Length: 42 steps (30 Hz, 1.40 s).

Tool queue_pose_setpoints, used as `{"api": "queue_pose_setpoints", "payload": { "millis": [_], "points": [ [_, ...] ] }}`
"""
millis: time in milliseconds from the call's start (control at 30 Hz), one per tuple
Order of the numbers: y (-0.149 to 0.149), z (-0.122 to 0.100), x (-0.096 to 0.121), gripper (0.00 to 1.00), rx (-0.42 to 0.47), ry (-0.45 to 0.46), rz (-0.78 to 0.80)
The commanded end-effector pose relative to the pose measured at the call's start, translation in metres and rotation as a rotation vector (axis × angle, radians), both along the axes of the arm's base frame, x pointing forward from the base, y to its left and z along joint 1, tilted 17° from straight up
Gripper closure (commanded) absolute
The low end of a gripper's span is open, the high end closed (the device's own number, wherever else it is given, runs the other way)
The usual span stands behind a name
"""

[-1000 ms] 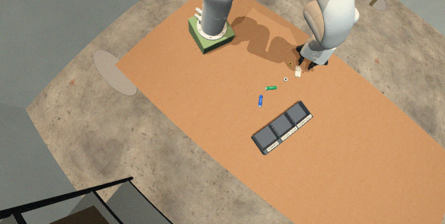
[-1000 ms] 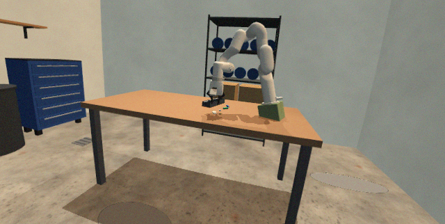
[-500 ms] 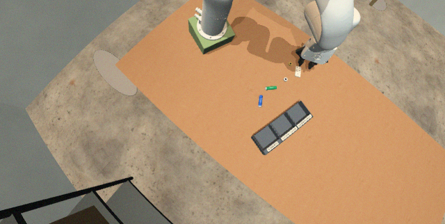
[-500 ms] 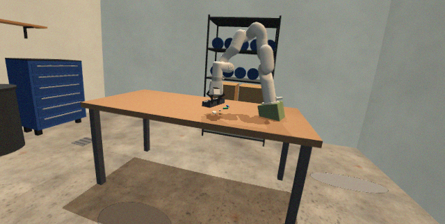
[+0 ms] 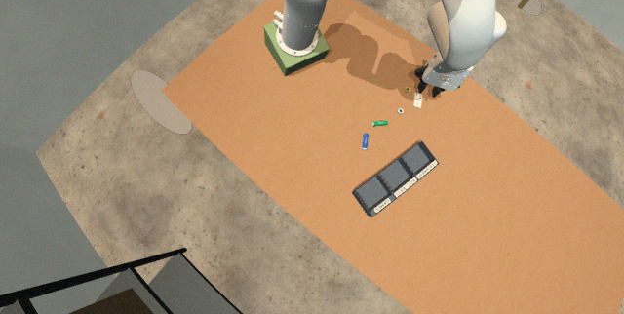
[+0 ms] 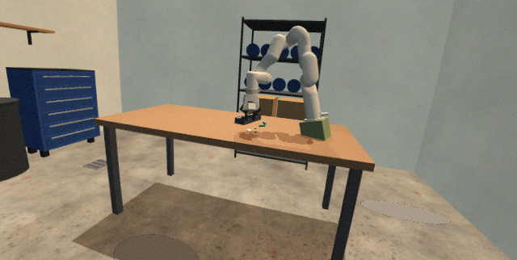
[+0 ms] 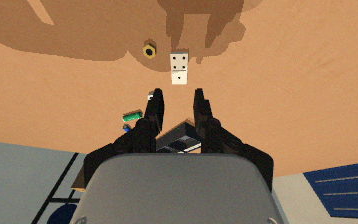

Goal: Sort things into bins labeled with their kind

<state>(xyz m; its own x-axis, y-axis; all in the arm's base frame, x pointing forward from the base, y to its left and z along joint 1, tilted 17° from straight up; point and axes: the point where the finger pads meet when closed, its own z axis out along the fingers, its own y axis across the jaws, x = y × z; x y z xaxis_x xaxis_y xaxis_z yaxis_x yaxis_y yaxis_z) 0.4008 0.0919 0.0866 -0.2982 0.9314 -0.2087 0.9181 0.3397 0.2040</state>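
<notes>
My hand (image 5: 429,94) (image 6: 251,118) (image 7: 178,97) spread, nothing pinched. White domino (image 5: 417,100) (image 6: 249,130) (image 7: 179,68) on bench (image 5: 302,124) (image 6: 194,124) (image 7: 290,95), just beyond my fingertips. Three joined bins (image 5: 396,179) (image 6: 242,120) (image 7: 186,131), well apart from domino, all empty.

The bin labels (image 5: 406,187) (image 7: 195,147) carry lettering too small to read

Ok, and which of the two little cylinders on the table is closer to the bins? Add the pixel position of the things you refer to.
The blue cylinder (image 5: 365,141) (image 7: 126,128); the green one (image 5: 380,123) (image 7: 132,117) (image 6: 262,125) lies farther from the bins (image 5: 396,175) (image 6: 241,120) (image 7: 180,134).
</notes>
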Motion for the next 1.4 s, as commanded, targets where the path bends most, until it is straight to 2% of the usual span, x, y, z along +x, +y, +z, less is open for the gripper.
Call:
{"api": "queue_pose_setpoints", "payload": {
  "millis": [0, 400, 500, 567, 933, 1367],
  "points": [
    [0.001, 0.001, 0.001, 0.59, 0.001, -0.004, 0.001],
    [0.001, 0.001, 0.001, 0.59, 0.001, -0.003, 0.001],
    [-0.001, -0.010, 0.004, 0.59, 0.001, -0.003, 0.001],
    [-0.001, -0.010, 0.004, 0.59, 0.001, -0.003, 0.001],
    [-0.006, -0.051, 0.016, 0.59, 0.001, -0.003, 0.001],
    [-0.007, -0.054, 0.017, 0.59, 0.001, -0.003, 0.001]
  ]
}}
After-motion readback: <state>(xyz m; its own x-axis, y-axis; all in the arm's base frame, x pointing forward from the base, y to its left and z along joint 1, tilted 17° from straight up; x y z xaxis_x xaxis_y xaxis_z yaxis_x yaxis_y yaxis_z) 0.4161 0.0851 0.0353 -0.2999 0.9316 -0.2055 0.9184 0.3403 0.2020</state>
